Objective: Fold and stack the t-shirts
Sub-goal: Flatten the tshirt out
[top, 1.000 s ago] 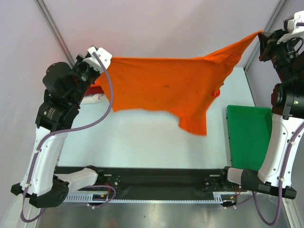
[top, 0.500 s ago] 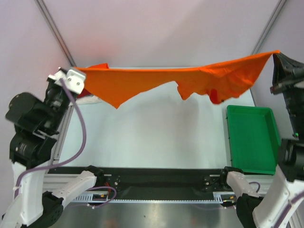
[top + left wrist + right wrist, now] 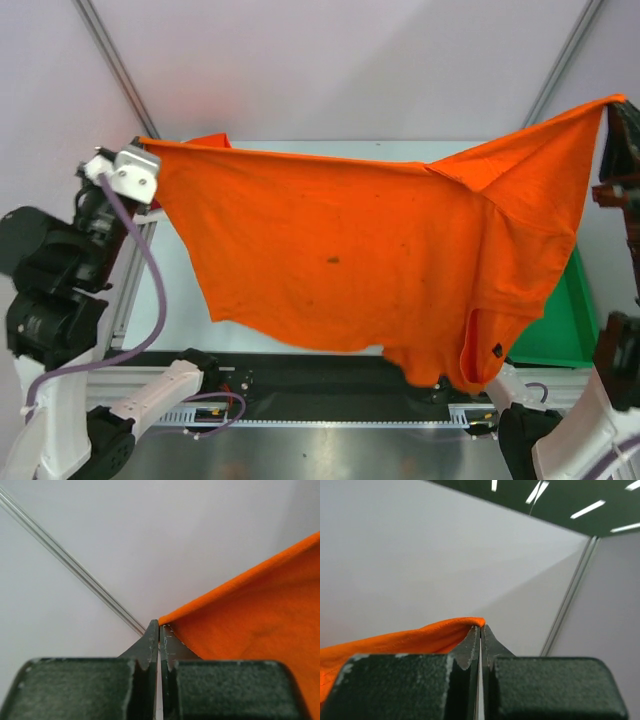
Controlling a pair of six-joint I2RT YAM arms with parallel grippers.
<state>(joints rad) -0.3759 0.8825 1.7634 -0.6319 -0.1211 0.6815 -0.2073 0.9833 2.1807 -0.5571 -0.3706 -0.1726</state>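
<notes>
Orange t-shirt (image 3: pixel 370 260), one: held spread aloft, far corners clenched in the jaws of left gripper (image 3: pixel 159 630) and right gripper (image 3: pixel 481 632).

The orange t-shirt (image 3: pixel 350 250) is soft matt cloth (a few dark specks on it); the green tray (image 3: pixel 562 325) is smooth, slightly glossy plastic.
</notes>
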